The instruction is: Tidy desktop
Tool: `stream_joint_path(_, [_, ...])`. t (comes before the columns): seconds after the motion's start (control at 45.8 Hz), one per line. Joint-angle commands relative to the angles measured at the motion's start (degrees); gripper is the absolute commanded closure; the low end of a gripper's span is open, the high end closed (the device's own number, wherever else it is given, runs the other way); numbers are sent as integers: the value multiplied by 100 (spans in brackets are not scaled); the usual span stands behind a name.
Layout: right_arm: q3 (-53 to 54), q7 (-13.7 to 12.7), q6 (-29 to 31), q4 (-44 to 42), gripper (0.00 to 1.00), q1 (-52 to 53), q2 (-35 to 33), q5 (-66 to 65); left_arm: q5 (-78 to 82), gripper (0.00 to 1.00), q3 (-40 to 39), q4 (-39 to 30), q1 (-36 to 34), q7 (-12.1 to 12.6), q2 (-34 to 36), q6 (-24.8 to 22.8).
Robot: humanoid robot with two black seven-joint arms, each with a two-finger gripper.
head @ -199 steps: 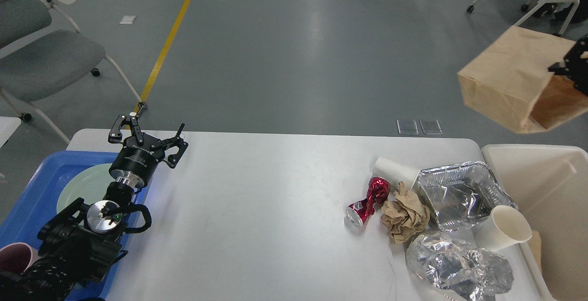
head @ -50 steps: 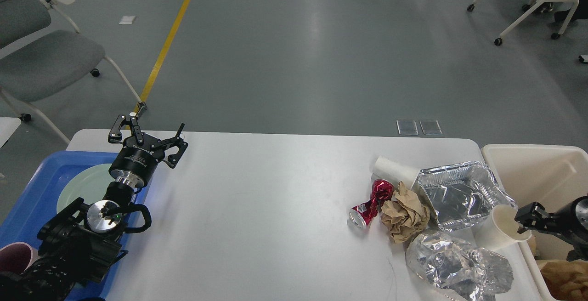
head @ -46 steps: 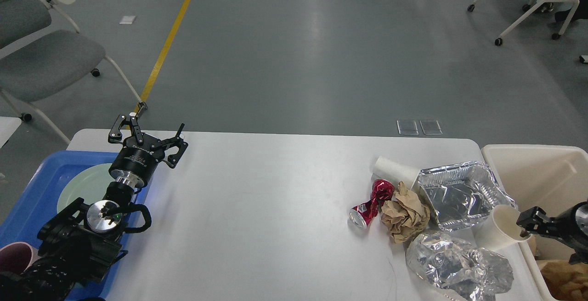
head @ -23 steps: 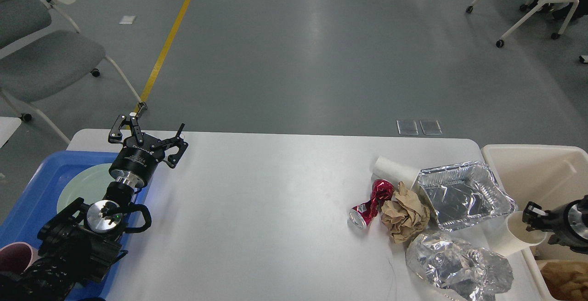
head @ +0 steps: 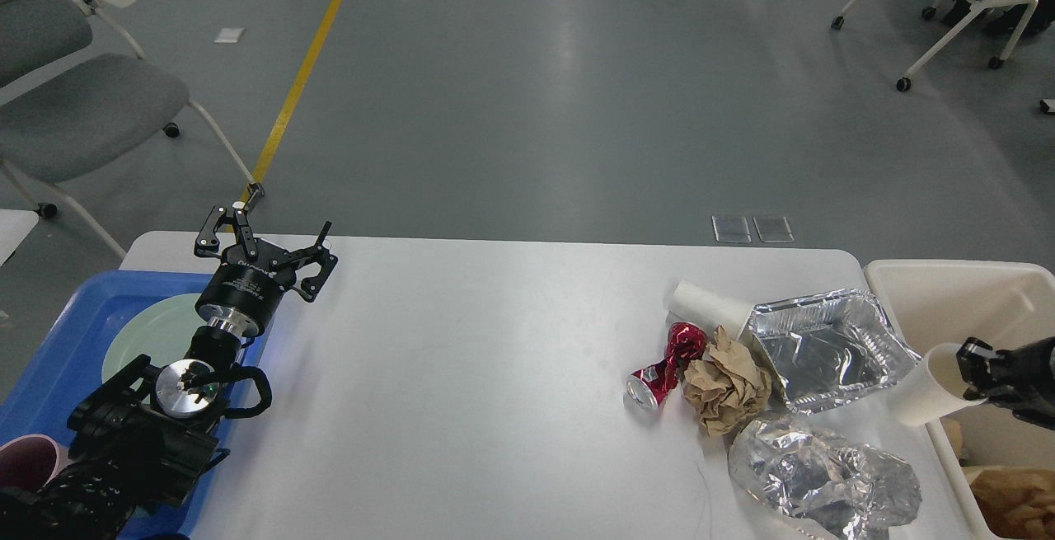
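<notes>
The right end effector (head: 972,371) sits at the right edge of the frame, pinched on the rim of a white paper cup (head: 927,375); one finger appears to reach inside the mouth, though the dark tip is small and the grip is hard to read exactly. The cup is tilted, its mouth toward the right and its base pointing lower left, and it hangs right at the near-left rim of the cream bin (head: 948,276). The relation that matters is this one: the bin's opening lies directly to the right of and below the held cup, so the likely next move is a short carry rightward over the wall, then a release. The rest of the clutter lies to the left of that end effector on the right part of the white surface (head: 494,375): a foil tray (head: 828,350), a crumpled foil sheet (head: 824,474), a brown paper ball (head: 725,383), a crushed red can (head: 663,367) and a second paper cup (head: 709,305) lying on its side. All of it is much nearer the right arm. The left end effector (head: 268,239) stands spread wide and empty at the left of the frame, above the blue tray (head: 58,359), well apart from the litter.
</notes>
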Motion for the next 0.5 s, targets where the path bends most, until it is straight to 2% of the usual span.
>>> stream_joint_path(0.0, [-44, 1, 923, 75, 100, 943, -493, -19, 0, 4, 3, 0, 1, 0, 2, -3])
stream_joint_path(0.153, [-35, -8, 2013, 75, 100, 2235, -959, -28, 0, 4, 3, 0, 1, 0, 2, 6])
stream_joint_path(0.371, [26, -17, 3235, 66, 100, 4072, -1381, -19, 0, 4, 3, 0, 1, 0, 2, 6])
stream_joint_path(0.481, [447, -26, 3684, 40, 100, 4644, -1626, -19, 0, 4, 3, 0, 1, 0, 2, 6])
